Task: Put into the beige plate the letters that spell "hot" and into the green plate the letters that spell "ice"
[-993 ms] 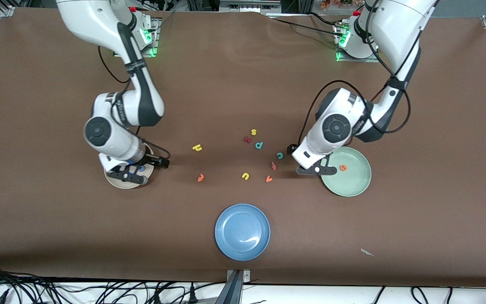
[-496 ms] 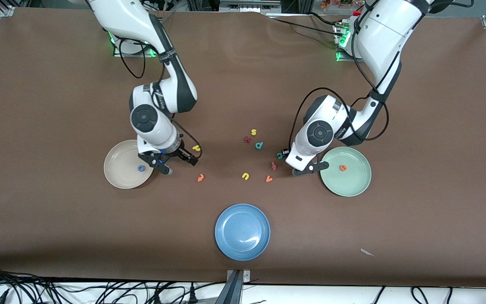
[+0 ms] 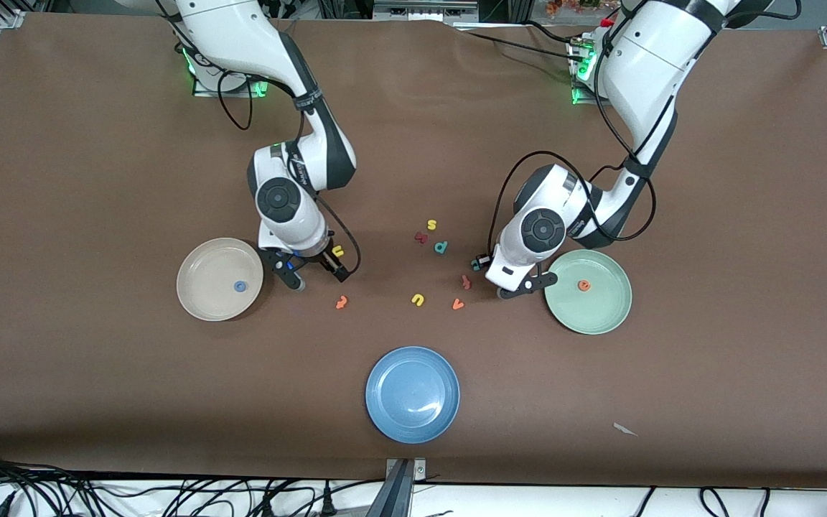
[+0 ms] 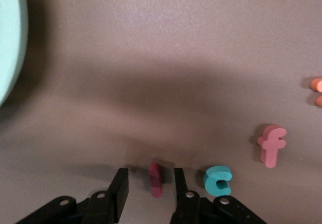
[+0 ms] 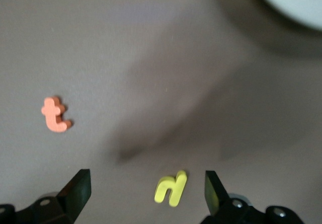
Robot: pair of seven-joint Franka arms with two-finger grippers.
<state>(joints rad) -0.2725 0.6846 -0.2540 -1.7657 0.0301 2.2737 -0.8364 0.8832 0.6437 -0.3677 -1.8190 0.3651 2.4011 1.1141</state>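
Beige plate (image 3: 202, 269) holds the blue o (image 3: 240, 286); green plate (image 3: 600, 305) holds the orange e (image 3: 584, 285). Right gripper (image 5: 146, 189), spread wide, straddles the yellow h (image 5: 171, 187). Left gripper (image 4: 150, 189), part-closed, brackets the dark red i (image 4: 155, 179), untouched. Risk: teal c (image 4: 218, 179) just beside 1 finger gets nudged.

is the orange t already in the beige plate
No, the orange t lies on the table, apart from the beige plate, which holds only the blue o.

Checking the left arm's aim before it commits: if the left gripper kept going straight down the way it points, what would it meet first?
Most likely the dark red i, lying between the left gripper's part-closed fingers; the teal c sits just outside them.
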